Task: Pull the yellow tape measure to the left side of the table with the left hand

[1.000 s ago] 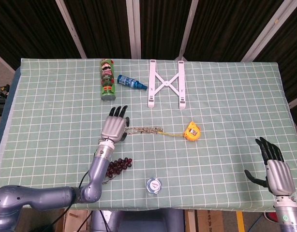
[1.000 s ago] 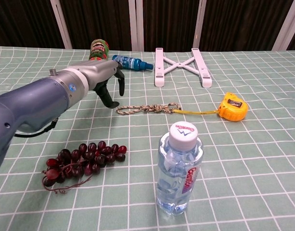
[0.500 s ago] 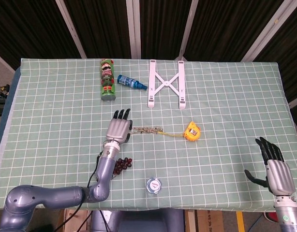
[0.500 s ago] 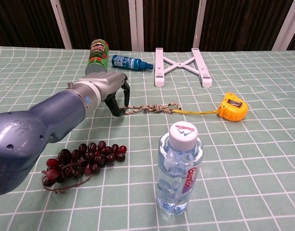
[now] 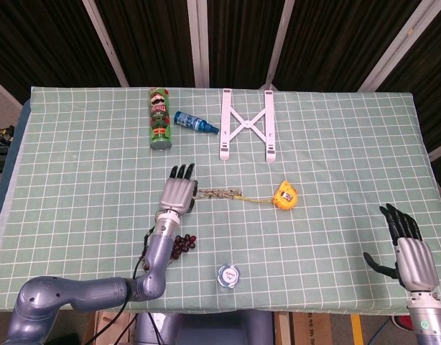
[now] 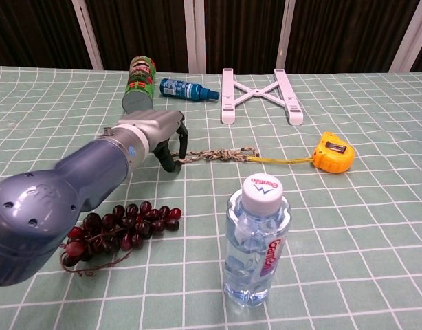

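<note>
The yellow tape measure (image 5: 285, 195) (image 6: 332, 151) lies right of the table's middle. A short yellow tape and a braided cord (image 5: 219, 193) (image 6: 214, 155) run left from it. My left hand (image 5: 179, 192) (image 6: 163, 134) hovers low over the cord's left end, fingers stretched forward and the thumb hooked down against that end. Whether the thumb grips the cord is hidden. My right hand (image 5: 411, 248) hovers at the near right edge with fingers spread and empty, seen only in the head view.
A green can (image 5: 159, 118), a small blue bottle (image 5: 195, 123) and a white folding stand (image 5: 246, 124) lie at the back. Dark grapes (image 5: 182, 244) sit under my left forearm. A water bottle (image 6: 258, 240) stands near the front edge.
My left hand has shifted right and down onto the left end of the cord. The tape measure and the right hand have stayed put.
</note>
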You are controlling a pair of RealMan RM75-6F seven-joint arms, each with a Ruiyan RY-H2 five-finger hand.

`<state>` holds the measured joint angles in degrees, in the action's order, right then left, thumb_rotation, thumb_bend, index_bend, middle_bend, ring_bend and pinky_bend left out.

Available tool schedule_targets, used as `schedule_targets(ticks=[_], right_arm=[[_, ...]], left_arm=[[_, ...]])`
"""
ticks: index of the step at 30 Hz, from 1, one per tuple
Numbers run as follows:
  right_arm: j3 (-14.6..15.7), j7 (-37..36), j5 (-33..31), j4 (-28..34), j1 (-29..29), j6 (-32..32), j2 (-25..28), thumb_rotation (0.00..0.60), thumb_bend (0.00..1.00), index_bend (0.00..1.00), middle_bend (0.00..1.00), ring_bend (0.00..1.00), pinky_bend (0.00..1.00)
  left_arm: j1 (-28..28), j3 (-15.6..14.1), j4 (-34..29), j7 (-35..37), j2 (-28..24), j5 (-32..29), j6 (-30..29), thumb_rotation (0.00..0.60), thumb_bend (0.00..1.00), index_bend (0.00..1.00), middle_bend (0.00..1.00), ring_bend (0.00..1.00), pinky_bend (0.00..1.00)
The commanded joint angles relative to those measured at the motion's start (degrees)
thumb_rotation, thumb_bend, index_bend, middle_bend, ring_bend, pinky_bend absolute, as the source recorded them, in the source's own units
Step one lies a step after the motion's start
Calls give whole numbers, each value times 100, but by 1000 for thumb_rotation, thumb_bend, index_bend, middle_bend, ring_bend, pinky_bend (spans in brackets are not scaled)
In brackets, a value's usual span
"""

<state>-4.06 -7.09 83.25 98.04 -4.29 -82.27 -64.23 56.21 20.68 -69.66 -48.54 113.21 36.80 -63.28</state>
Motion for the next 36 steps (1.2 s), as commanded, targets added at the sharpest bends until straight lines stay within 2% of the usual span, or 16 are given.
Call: schedule_targets(ticks=[1,21,27,36], right_arm=[[0,3,2,-1,0,-2,0,600,268,0,0,0,0],[-4,-9,-9,19,7,-2,5,600,269,0,0,0,0],[-9,-12,-22,28,11,-3,6,600,269,0,0,0,0],[-11,-24,-26,39,17,-5,16,600,269,0,0,0,0]], left_arm=[[-1,-6,14,11,0,7,5,600,497,531,19,0,0],[-29,-50,174,75,41,22,45,600,536,554,31,0,0],[-37,-67,138,86,19,76,29,600,562,595,51,0,0],[-121,-73,-266,127,-278,281,-124,600,568,608,51,0,0]])
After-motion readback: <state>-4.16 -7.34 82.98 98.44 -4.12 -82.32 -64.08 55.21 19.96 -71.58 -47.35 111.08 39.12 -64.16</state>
